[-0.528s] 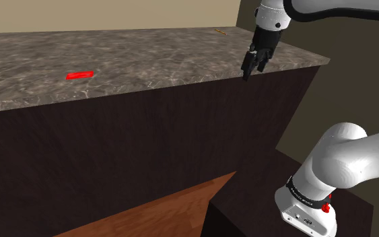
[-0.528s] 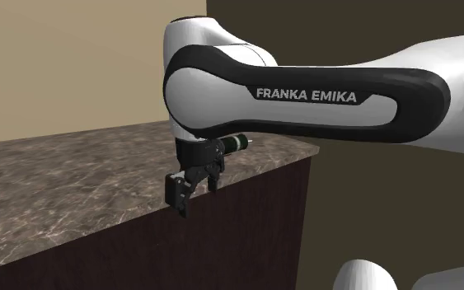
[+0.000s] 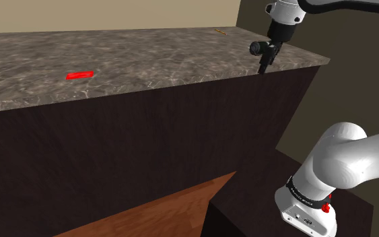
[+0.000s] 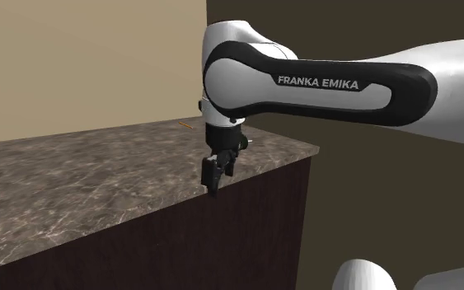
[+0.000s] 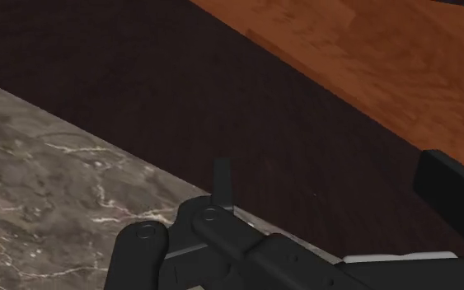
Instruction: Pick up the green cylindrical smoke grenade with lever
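Note:
The smoke grenade [image 3: 255,47] looks like a small dark cylinder lying on the marble counter [image 3: 147,64] near its front right corner. In the second exterior view just its tip [image 4: 246,140] shows beside the hand. My gripper [image 3: 266,66] hangs over the counter's front edge, right beside the grenade and slightly nearer the edge, pointing down. Its fingers [image 4: 209,177] stand a little apart with nothing between them. In the wrist view one black finger [image 5: 220,175] points past the counter edge [image 5: 73,165] at the dark cabinet front.
A flat red piece [image 3: 79,75] lies on the counter far toward the shoulder view's left. A thin orange stick [image 3: 220,31] lies near the back wall. Below the counter are the dark cabinet front [image 3: 147,148], wood floor [image 3: 167,212] and my stand [image 3: 248,202].
The hand has shifted toward the counter's right corner and turned about its own axis. The grenade is now uncovered in the shoulder view and mostly hidden behind the hand in the second exterior view.

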`<state>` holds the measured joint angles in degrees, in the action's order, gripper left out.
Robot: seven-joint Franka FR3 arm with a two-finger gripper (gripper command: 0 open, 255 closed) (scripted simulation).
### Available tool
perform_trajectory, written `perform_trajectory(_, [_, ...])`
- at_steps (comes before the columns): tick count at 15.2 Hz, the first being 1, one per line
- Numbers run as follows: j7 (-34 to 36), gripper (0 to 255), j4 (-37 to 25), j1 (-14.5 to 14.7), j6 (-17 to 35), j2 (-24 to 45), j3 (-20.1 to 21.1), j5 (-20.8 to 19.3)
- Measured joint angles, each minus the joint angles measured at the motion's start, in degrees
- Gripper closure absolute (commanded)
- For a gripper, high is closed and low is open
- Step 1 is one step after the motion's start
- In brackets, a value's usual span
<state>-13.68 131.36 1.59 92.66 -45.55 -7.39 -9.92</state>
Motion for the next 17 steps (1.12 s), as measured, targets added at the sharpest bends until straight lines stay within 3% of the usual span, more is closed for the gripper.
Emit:
perform_trajectory(10, [-31.5, 0, -11.8, 4.6, 0.2, 8.9, -18.1, -5.9])
perform_trajectory(14, [-44.4, 0, -18.8, 8.0, 1.1, 15.8, -25.9, -5.4])
perform_trajectory(17, [-55.1, 0, -26.8, 11.4, 0.9, 23.4, -32.9, -2.7])
